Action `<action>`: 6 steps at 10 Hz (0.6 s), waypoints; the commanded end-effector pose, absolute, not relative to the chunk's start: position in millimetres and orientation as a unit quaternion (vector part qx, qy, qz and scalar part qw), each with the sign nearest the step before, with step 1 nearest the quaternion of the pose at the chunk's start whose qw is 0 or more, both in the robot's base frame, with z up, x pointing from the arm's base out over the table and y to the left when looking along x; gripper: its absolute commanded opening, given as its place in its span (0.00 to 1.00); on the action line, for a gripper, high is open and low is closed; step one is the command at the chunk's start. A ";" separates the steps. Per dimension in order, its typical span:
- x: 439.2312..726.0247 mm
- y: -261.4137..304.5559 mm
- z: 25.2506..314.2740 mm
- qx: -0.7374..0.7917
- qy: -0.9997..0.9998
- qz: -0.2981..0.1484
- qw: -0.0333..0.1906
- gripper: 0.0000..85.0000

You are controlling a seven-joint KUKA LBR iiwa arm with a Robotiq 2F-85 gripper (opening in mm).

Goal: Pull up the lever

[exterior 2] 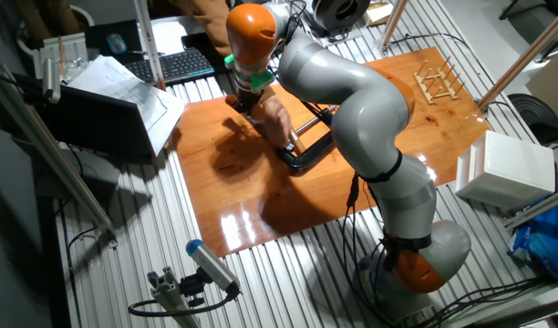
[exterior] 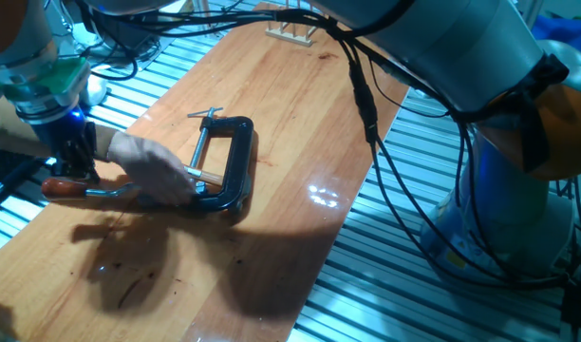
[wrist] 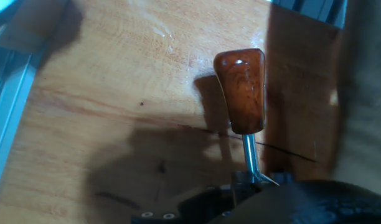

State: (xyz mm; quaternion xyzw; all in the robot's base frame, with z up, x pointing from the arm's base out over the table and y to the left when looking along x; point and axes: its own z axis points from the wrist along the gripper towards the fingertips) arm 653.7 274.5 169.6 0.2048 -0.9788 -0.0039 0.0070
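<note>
The lever is held up above the wooden board [exterior: 300, 104] at the left. Its dark red-brown knob [exterior: 61, 187] points left and its thin silver arm [exterior: 112, 192] runs right under a pale blurred shape [exterior: 153, 166] that hides the hub. My gripper [exterior: 80, 171] stands straight down on the arm just right of the knob, and its dark fingers look closed around the arm. In the hand view the knob [wrist: 240, 87] fills the centre. Its silver rod [wrist: 249, 155] runs down into the dark finger parts [wrist: 203, 202] at the bottom edge. In the other fixed view the gripper [exterior 2: 245, 102] sits below the orange wrist.
A black C-clamp [exterior: 235, 166] lies just right of the pale shape, with a short pale wooden handle [exterior: 207, 176] inside its frame. A small wooden rack [exterior: 290, 33] stands at the board's far end. Black cables [exterior: 366, 114] hang over the board's right edge. The board's left edge is close to the knob.
</note>
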 end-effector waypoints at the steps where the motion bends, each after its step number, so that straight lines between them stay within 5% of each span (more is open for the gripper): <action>1: 653.1 273.9 169.9 0.208 -0.978 -0.006 0.008 0.00; 6: 649.5 274.7 171.5 0.207 -0.978 -0.005 0.024 0.00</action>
